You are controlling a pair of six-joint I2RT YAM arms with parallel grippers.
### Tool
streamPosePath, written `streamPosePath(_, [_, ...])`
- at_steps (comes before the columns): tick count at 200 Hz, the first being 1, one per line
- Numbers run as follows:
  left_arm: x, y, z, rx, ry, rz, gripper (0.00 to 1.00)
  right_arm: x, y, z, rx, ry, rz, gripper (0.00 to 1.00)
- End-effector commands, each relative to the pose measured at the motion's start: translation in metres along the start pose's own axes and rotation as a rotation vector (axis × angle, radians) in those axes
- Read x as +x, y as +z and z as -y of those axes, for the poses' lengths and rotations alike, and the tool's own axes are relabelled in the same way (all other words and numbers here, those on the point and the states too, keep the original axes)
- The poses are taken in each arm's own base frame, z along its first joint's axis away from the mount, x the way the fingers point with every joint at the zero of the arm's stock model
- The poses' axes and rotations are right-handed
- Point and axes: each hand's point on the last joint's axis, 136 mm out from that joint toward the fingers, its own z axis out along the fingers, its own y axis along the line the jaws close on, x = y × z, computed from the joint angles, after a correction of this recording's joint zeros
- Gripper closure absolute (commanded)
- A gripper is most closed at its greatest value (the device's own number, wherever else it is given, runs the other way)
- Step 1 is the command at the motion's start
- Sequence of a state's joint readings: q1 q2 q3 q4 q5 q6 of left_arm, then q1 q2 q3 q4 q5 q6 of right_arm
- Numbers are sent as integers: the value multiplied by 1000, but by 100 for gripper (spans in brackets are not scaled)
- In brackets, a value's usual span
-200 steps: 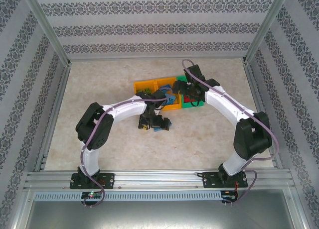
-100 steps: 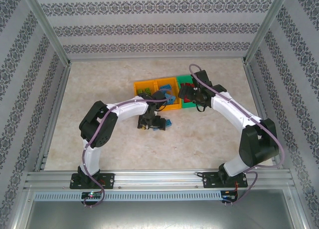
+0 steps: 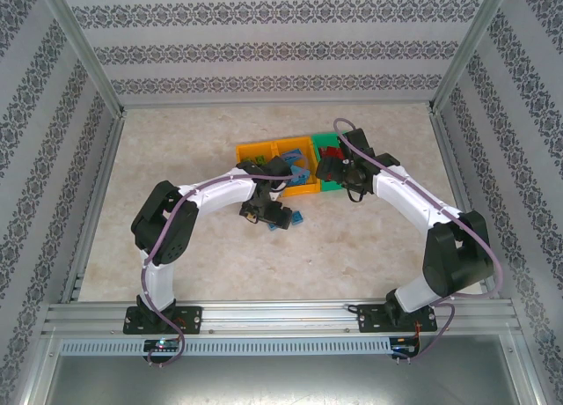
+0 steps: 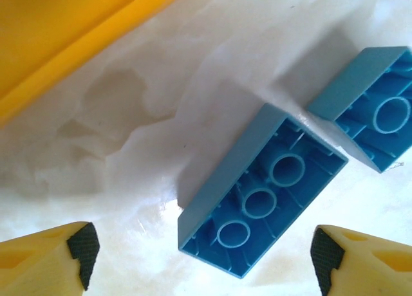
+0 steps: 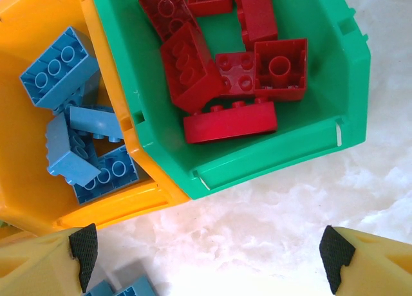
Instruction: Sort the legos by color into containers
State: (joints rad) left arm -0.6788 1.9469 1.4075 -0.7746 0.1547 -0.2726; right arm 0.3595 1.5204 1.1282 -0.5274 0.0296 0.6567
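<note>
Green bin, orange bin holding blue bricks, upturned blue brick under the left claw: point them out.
green bin [image 5: 351, 77], right wrist view, right wall
orange bin [image 5: 19, 174], right wrist view, left inner wall
upturned blue brick [image 4: 261, 201], left wrist view, middle underside tube

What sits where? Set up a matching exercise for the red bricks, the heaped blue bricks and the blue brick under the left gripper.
1. red bricks
2. heaped blue bricks
3. blue brick under left gripper

A. on the table
B. in the green bin
C. in the orange bin

Pairs: 1-B, 2-C, 3-A.
</note>
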Motion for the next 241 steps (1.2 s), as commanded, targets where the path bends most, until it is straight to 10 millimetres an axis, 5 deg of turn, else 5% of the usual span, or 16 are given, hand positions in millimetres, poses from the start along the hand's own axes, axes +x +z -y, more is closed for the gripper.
streamPosePath(1, [-20,-9,4,6,146,82,16,-3,-11,10,31,13,31,8])
streamPosePath(68, [-28,7,16,55,265,94,22,5,-16,20,55,25,32,8])
streamPosePath(125, [-13,24,18,74,312,45,28,7,-30,34,83,29,59,7])
streamPosePath(160, [-8,28,17,76,302,23,59,13,-31,40,87,34,52,7])
streamPosePath(187, [-11,15,20,84,276,51,78,20,-30,41,90,-3,39,7])
streamPosePath(241, [-50,-60,20,49,202,232,84,63,-18,24,39,-254,24,9])
